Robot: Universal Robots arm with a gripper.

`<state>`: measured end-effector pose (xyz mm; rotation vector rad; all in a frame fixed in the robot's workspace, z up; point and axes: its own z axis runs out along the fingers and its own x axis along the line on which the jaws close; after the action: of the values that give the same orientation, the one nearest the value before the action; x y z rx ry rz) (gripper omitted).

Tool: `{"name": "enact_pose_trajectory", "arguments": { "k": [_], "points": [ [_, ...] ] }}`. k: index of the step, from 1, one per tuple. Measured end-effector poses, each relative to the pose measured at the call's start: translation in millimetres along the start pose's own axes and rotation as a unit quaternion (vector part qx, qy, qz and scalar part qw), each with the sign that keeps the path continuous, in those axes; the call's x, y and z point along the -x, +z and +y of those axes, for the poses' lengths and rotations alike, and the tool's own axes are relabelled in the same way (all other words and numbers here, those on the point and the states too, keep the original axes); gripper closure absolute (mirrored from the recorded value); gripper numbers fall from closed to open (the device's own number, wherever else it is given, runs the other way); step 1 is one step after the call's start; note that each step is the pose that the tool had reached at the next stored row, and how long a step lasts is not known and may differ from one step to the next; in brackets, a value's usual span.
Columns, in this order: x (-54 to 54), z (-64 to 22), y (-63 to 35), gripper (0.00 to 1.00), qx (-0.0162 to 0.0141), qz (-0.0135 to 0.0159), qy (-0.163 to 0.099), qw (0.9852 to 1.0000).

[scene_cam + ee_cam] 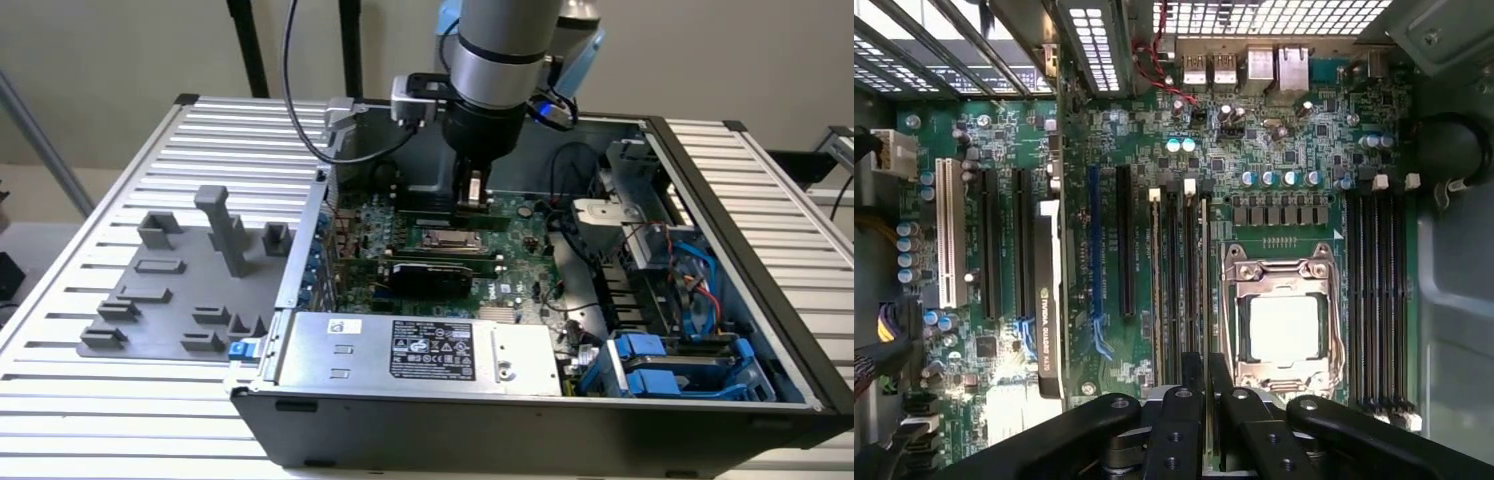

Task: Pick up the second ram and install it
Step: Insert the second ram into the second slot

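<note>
Fingers (1184, 425) of the hand (1206, 365) are pressing together on the second ram (1204, 280), which is standing edge-on over the memory slots just beside the CPU socket (1284, 325). The arm is reaching down into the open computer case (534, 420) above the motherboard (514, 275). A grey holder tray (174, 290) is lying on the worktop (107, 420) at the exterior view's left.
</note>
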<state>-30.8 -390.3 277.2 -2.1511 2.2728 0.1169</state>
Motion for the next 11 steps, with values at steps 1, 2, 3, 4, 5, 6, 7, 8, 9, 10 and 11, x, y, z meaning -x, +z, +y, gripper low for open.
{"name": "enact_pose_trajectory", "arguments": {
  "k": [1, 2, 3, 4, 5, 6, 7, 8, 9, 10, 11],
  "points": [
    [-0.2, 0.7, 2.5, 0.87, -0.0001, 0.0, 0.001, 1.0],
    [-0.3, 1.3, 4.4, 0.87, 0.0, 0.0, 0.001, 1.0],
    [-0.6, 2.3, 8.2, 0.87, -0.0001, -0.0001, 0.001, 1.0],
    [-0.9, 3.8, 13.0, 0.87, -0.0001, 0.0, 0.001, 1.0],
    [-1.1, 4.4, 15.5, 0.87, -0.0001, -0.0001, 0.001, 1.0],
    [-1.2, 4.7, 17.3, 0.87, -0.0001, 0.0, 0.001, 1.0],
    [-1.3, 4.9, 19.1, 0.87, -0.0001, 0.0, 0.001, 1.0],
    [-1.3, 5.1, 21.0, 0.87, -0.0002, 0.0, 0.001, 1.0],
    [-1.3, 5.2, 22.8, 0.87, -0.0002, 0.0, 0.001, 1.0],
    [-1.3, 5.2, 24.6, 0.87, -0.0002, -0.0001, 0.001, 1.0],
    [-1.2, 5.2, 26.4, 0.87, -0.0002, -0.0001, 0.001, 1.0]
  ]
}}
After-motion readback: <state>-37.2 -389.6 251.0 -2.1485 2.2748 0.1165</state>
